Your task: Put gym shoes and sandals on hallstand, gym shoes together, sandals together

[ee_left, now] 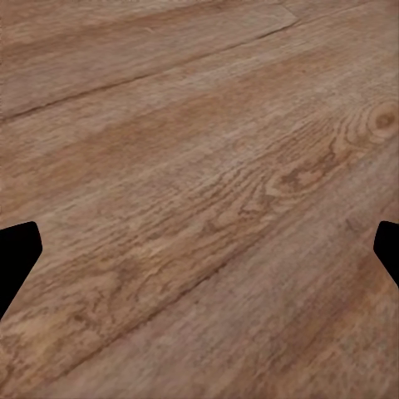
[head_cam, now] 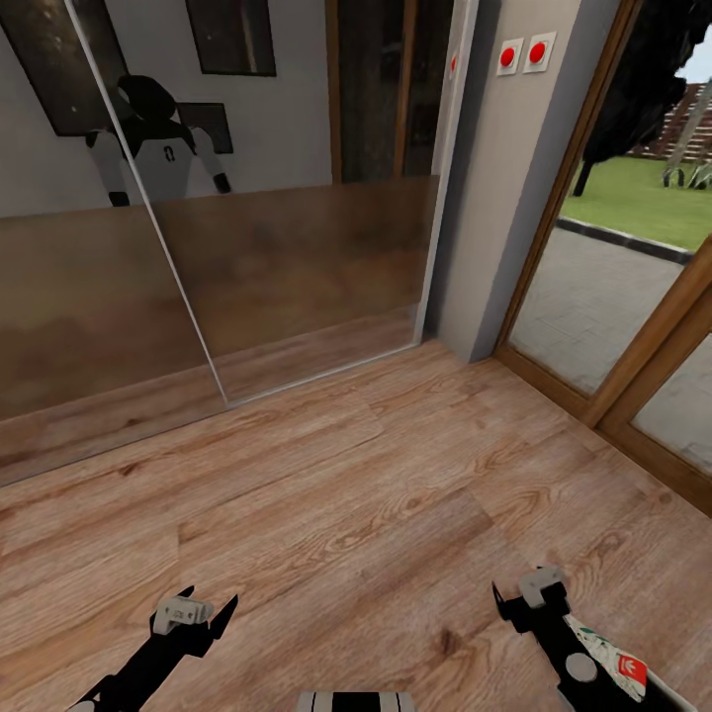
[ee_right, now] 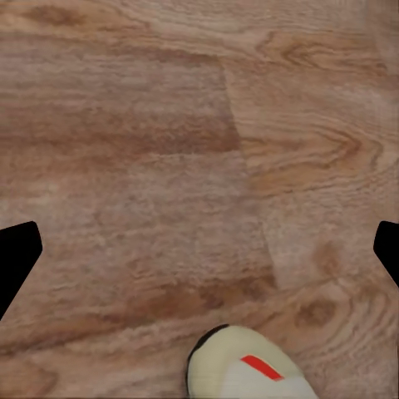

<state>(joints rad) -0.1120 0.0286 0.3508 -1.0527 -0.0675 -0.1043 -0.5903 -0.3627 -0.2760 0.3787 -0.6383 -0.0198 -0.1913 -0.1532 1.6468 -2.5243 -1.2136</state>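
Reaching down to grasp seems the step in hand: both the left gripper point(head_cam: 210, 615) and right gripper point(head_cam: 519, 593) hang wide open and empty over the corridor floor point(head_cam: 376, 494), so next the right must descend onto the gym shoe point(ee_right: 241, 366) beneath it.

Wood plank floor point(head_cam: 346, 494) across the lower frame, mirrored sliding panels point(head_cam: 198, 227) upper left, grey wall point(head_cam: 504, 168) with two red buttons point(head_cam: 523, 54) top centre-right, wood-framed glass door point(head_cam: 613, 297) right, lawn point(head_cam: 643, 198) beyond.

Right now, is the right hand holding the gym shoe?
No, in the right wrist view the gym shoe lies on the corridor floor, and the right hand above it is open with nothing between its fingers.
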